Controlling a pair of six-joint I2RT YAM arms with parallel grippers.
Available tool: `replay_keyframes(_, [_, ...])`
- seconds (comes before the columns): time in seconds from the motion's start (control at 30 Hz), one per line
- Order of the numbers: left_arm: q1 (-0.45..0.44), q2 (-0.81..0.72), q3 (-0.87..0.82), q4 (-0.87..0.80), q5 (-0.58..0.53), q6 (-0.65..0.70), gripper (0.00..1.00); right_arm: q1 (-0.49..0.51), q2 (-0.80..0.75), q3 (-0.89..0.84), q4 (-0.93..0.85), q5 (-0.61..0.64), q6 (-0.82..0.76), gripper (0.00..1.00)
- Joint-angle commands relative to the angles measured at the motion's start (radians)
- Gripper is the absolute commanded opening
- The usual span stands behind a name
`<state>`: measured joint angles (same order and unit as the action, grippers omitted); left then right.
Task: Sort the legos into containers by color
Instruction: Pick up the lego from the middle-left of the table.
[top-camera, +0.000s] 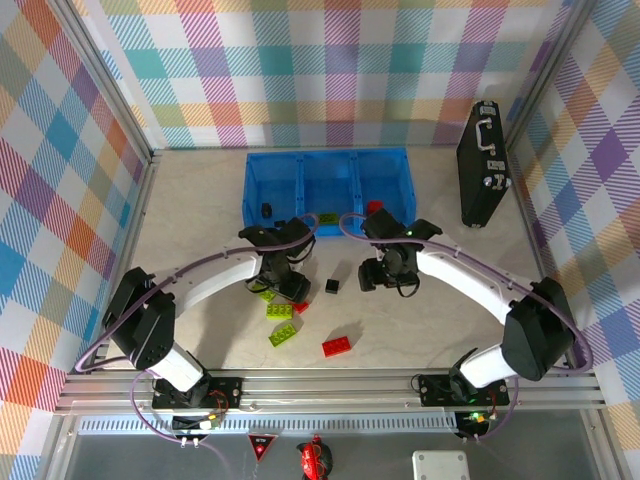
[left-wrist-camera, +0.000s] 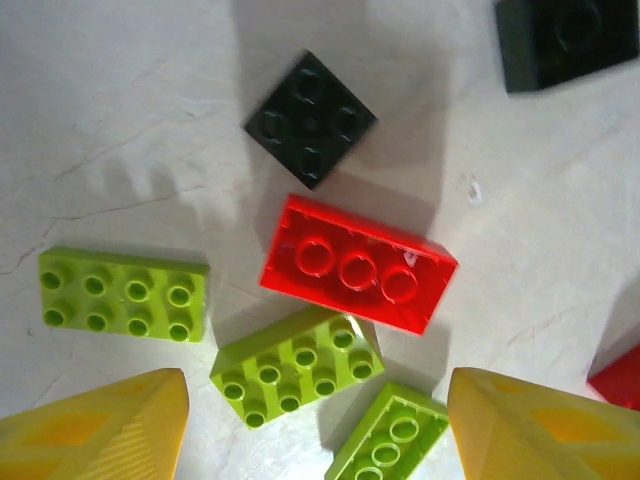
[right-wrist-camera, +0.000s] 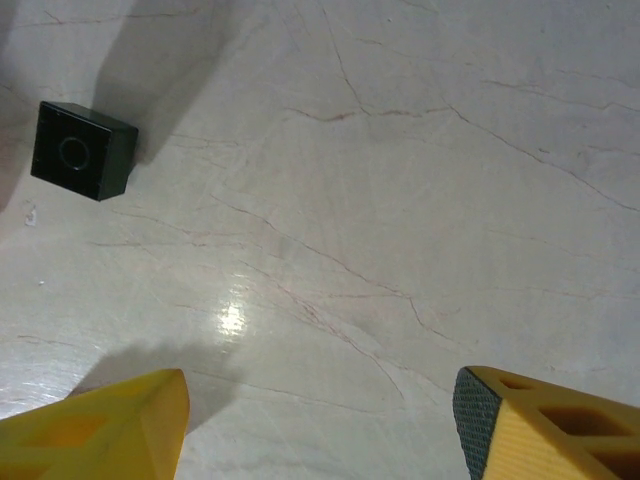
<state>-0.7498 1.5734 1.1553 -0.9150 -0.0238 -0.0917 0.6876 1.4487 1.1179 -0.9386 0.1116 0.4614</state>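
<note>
Left pincer (left-wrist-camera: 315, 400) open, straddling lime-green bricks (left-wrist-camera: 296, 365): likely lined up for pick. Right pincer (right-wrist-camera: 320, 390) open, empty, over worktop (right-wrist-camera: 400, 200) near black cube (right-wrist-camera: 82, 150).

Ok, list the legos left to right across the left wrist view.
Leftmost green brick → red brick → black cube. The rest overlap these sideways, so they are skipped.
</note>
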Motion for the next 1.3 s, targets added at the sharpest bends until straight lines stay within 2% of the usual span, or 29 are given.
replay_keyframes(0.0, [-0.020, 0.027, 0.035, -0.048, -0.005, 0.127, 0.70, -0.003, -0.040, -0.021, -0.012, -0.007, 0.026, 0.72])
replay_keyframes(0.1, [-0.029, 0.058, 0.049, -0.048, 0.009, 0.176, 0.77, -0.003, -0.056, -0.035, -0.004, -0.019, 0.047, 0.71])
replay_keyframes(0.27, [-0.035, 0.113, 0.072, -0.032, 0.015, 0.234, 0.82, -0.004, -0.072, -0.050, -0.002, -0.022, 0.066, 0.71])
replay_keyframes(0.37, [-0.036, 0.146, 0.085, -0.025, 0.000, 0.247, 0.94, -0.004, -0.077, -0.053, -0.008, -0.014, 0.070, 0.71])
replay_keyframes(0.4, [-0.037, 0.157, 0.090, -0.025, -0.002, 0.248, 0.95, -0.004, -0.078, -0.053, -0.011, -0.012, 0.070, 0.71])
replay_keyframes(0.83, [-0.044, 0.262, 0.098, 0.016, -0.015, 0.259, 0.88, -0.003, -0.081, -0.078, -0.002, -0.021, 0.088, 0.71])
replay_keyframes(1.0, [-0.045, 0.273, 0.084, 0.023, -0.025, 0.261, 0.86, -0.004, -0.076, -0.079, -0.001, -0.024, 0.088, 0.71])
replay_keyframes(1.27, [-0.045, 0.272, 0.080, 0.025, -0.036, 0.262, 0.78, -0.004, -0.073, -0.079, -0.001, -0.024, 0.088, 0.71])
